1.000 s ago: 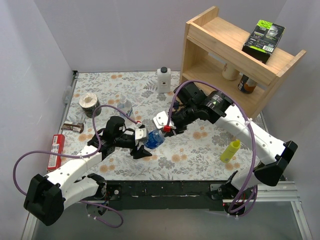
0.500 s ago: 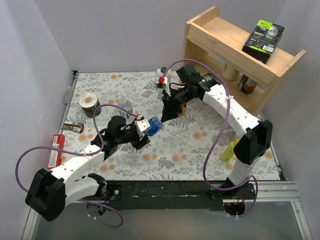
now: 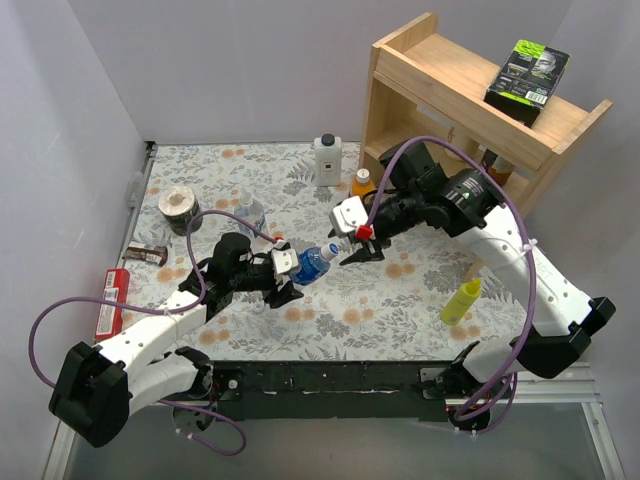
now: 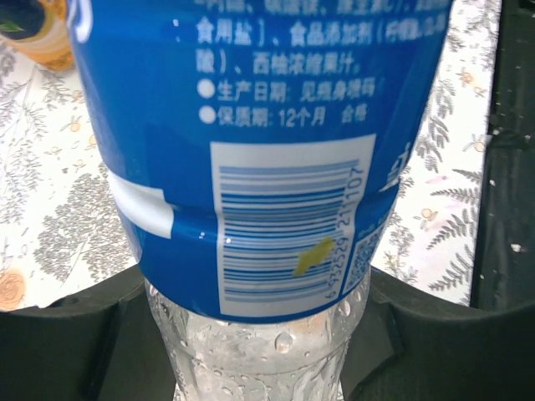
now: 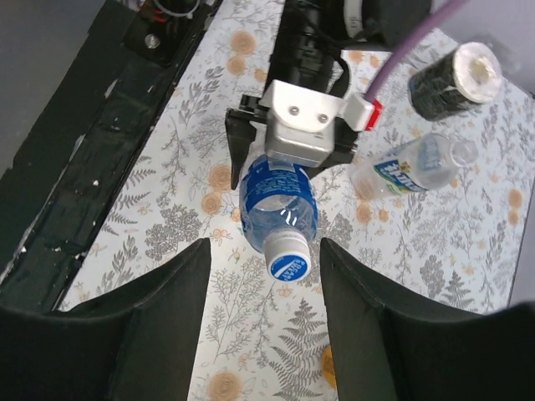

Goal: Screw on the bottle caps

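Bottle (image 3: pixel 313 262) lies near level, its cap (image 5: pixel 289 256) toward your right claw (image 3: pixel 350 250), on the near side of the white square bottle (image 3: pixel 327 160). Left claw (image 3: pixel 289 268) pinches its base. The right claw gapes just beyond the cap, not touching.

1. We count three drink bottles: a blue-label bottle (image 3: pixel 314 261), a second blue-label bottle (image 3: pixel 248 212) near the left edge, and an orange bottle (image 3: pixel 363 183) near the far edge.
2. More than one white cap (image 5: pixel 290 255) in view.
3. One white square bottle (image 3: pixel 327 160), one yellow squeeze bottle (image 3: pixel 461 300).
4. One tape roll (image 3: pixel 180 208), one red pack (image 3: pixel 110 303), one wooden shelf (image 3: pixel 440 60).
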